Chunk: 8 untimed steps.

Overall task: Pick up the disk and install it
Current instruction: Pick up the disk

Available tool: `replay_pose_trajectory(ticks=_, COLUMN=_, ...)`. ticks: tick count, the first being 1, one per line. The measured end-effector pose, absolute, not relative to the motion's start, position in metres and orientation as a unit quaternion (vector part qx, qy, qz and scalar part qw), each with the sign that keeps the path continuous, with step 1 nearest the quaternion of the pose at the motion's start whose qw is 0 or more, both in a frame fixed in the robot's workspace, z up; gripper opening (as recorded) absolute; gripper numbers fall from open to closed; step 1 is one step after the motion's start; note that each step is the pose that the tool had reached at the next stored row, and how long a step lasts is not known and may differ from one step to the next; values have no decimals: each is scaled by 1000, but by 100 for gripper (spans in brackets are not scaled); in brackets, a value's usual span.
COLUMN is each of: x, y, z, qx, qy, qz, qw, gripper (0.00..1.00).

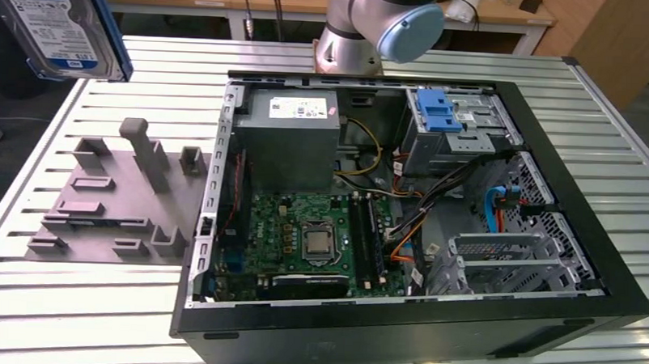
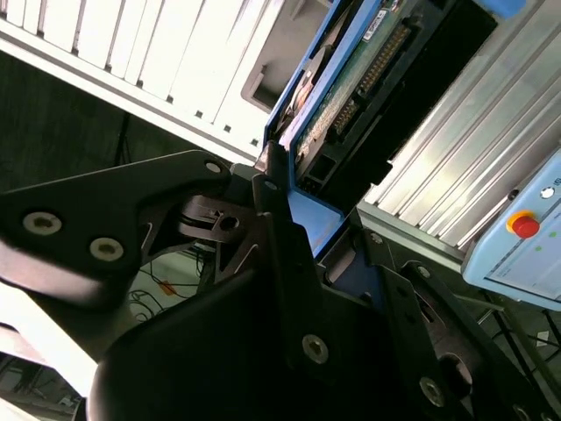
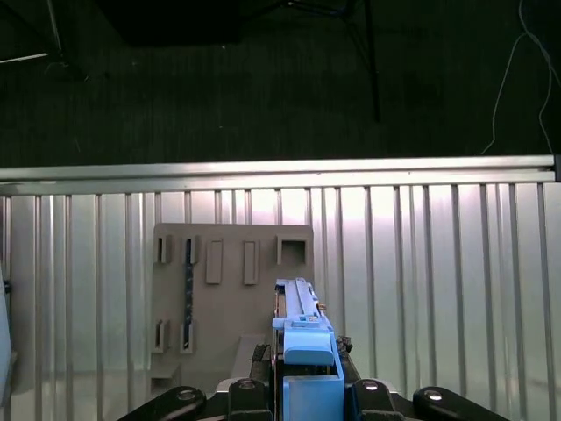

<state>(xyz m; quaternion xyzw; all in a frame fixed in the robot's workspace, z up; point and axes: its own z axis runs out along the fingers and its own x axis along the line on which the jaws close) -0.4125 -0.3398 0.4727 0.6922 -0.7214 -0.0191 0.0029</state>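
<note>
The disk [image 1: 55,23] hangs high above the table's far corner on the exterior view's left, its white-and-blue label facing the camera and its blue carrier frame along one side. In the second wrist view my gripper [image 2: 279,189] is shut on the disk [image 2: 351,79], black fingers [image 2: 280,237] clamping the blue frame beside the green circuit board. The first wrist view looks down along the disk's blue edge [image 3: 302,329], held between the fingers of the gripper [image 3: 302,390] above the slatted table.
An open computer case [image 1: 410,201] lies on the slatted table [image 1: 104,304], with a drive bay and blue latch [image 1: 440,113] at its far right. A grey holder stand [image 1: 113,199] sits to the case's left, seen from above as the holder stand [image 3: 232,289]. The arm's base [image 1: 362,29] stands behind the case.
</note>
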Motion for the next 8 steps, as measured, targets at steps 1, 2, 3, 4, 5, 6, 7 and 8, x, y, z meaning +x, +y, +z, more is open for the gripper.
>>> replay_pose_trajectory(ticks=1, x=-412, y=-341, z=473, qx=692, qy=-721, qz=-19, qw=3, gripper=37)
replay_pose_trajectory(ticks=2, x=-411, y=-342, z=473, qx=692, qy=-721, qz=-19, qw=3, gripper=37)
replay_pose_trajectory(ticks=3, x=-411, y=-344, z=473, qx=692, qy=-721, qz=-19, qw=3, gripper=37)
replay_pose_trajectory(ticks=4, x=-410, y=-345, z=473, qx=692, qy=-721, qz=-19, qw=3, gripper=37)
replay_pose_trajectory(ticks=5, x=-409, y=-346, z=473, qx=692, qy=-721, qz=-19, qw=3, gripper=37)
replay_pose_trajectory(ticks=6, x=-409, y=-348, z=473, qx=692, qy=-721, qz=-19, qw=3, gripper=37)
replay_pose_trajectory(ticks=7, x=-408, y=-349, z=473, qx=692, qy=-721, qz=-19, qw=3, gripper=37)
replay_pose_trajectory(ticks=8, x=-407, y=-349, z=473, qx=692, qy=-721, qz=-19, qw=3, gripper=37)
